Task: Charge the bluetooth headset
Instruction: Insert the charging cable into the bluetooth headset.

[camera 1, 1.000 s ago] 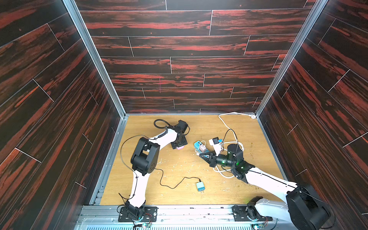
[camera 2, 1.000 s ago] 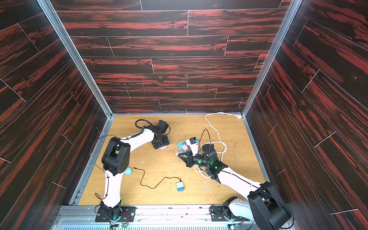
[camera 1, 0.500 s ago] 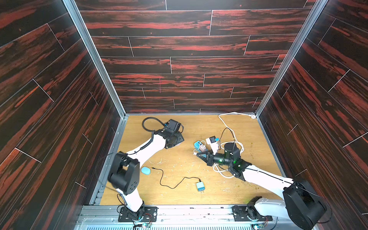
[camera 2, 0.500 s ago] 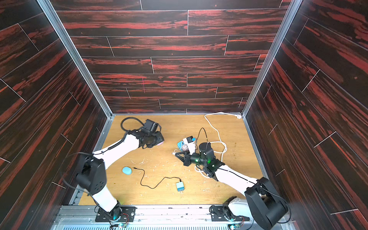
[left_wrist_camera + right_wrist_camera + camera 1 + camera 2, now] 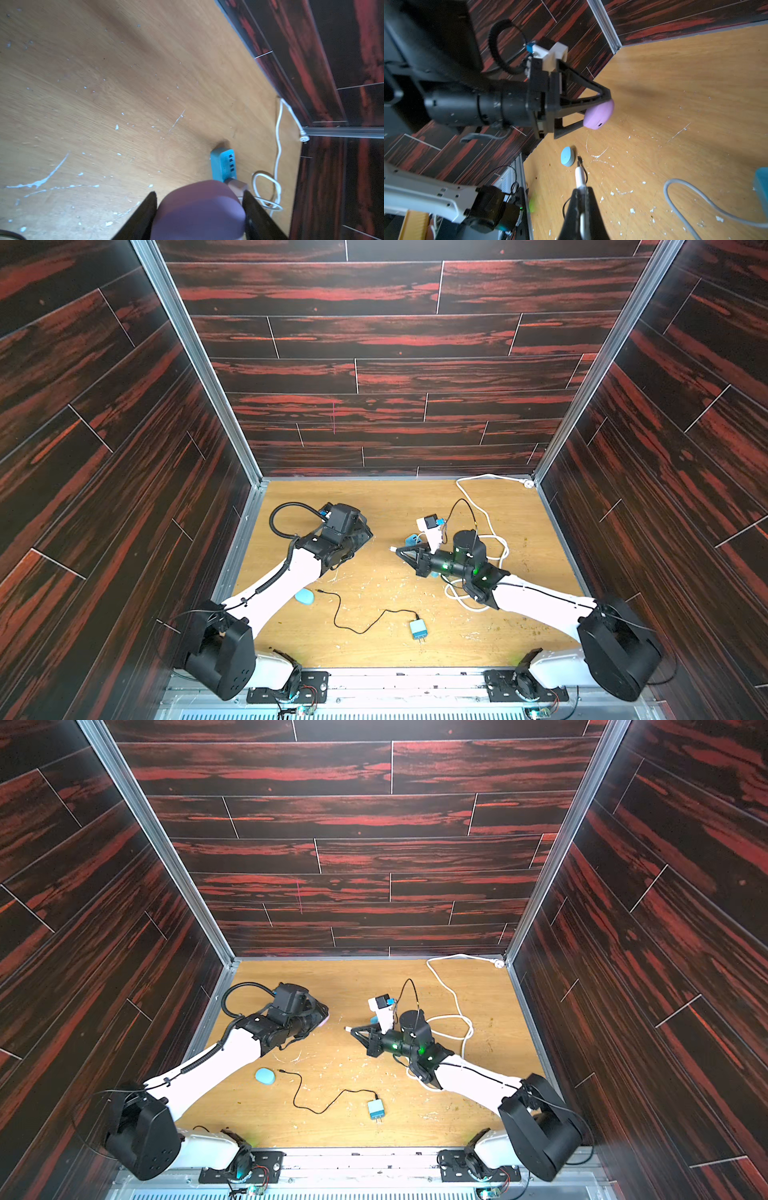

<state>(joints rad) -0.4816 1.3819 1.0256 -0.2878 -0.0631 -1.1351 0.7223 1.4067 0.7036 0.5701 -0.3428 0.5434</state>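
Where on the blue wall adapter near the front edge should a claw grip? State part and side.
Take the blue wall adapter across its two long sides, from above: it lies flat, prongs pointing frontward, black cable leaving the far end.

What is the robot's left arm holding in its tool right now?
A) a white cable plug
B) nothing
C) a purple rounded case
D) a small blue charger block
C: in the left wrist view the left tool grips the purple rounded case between its fingers; the white cable plug is in the right tool, and the blue charger block lies ungripped.
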